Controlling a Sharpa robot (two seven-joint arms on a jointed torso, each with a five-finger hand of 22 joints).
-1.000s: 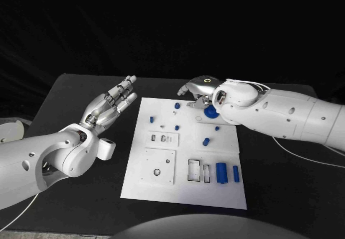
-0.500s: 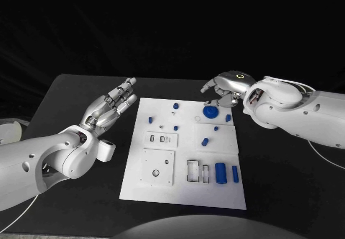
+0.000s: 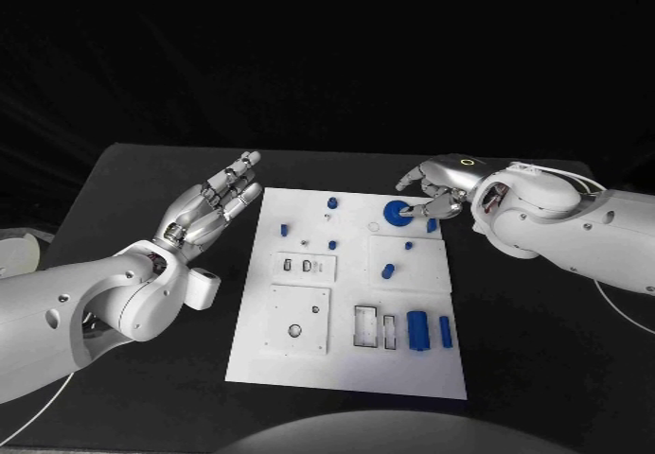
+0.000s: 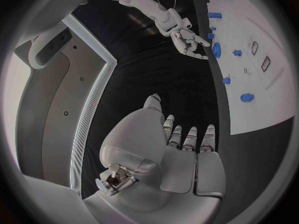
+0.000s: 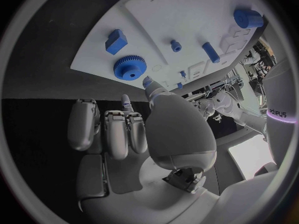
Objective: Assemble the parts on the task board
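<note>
The white task board (image 3: 345, 364) lies in the middle of the black table. A blue gear (image 3: 398, 212) rests near its far right corner, with a small blue block (image 3: 433, 225) beside it. My right hand (image 3: 438, 179) hovers just beyond and to the right of the gear, fingers curled, holding nothing. In the right wrist view the gear (image 5: 129, 67) and the block (image 5: 116, 41) lie past the fingertips (image 5: 126, 104). My left hand (image 3: 212, 200) is held flat and open off the board's left edge. A blue cylinder (image 3: 417, 330) and a blue bar (image 3: 447, 330) lie near the board's front right.
Small blue pegs (image 3: 334, 201) (image 3: 287, 228) (image 3: 391, 270) stand scattered over the board's far half. Rectangular slots (image 3: 370, 323) and a plate with a round hole (image 3: 298, 328) sit in the near half. Black table surrounds the board on all sides.
My right hand has moved rightward, off the board's far edge, and now sits beside the gear with a finger over part of it, leaving the small block uncovered. The left hand has stayed put.
</note>
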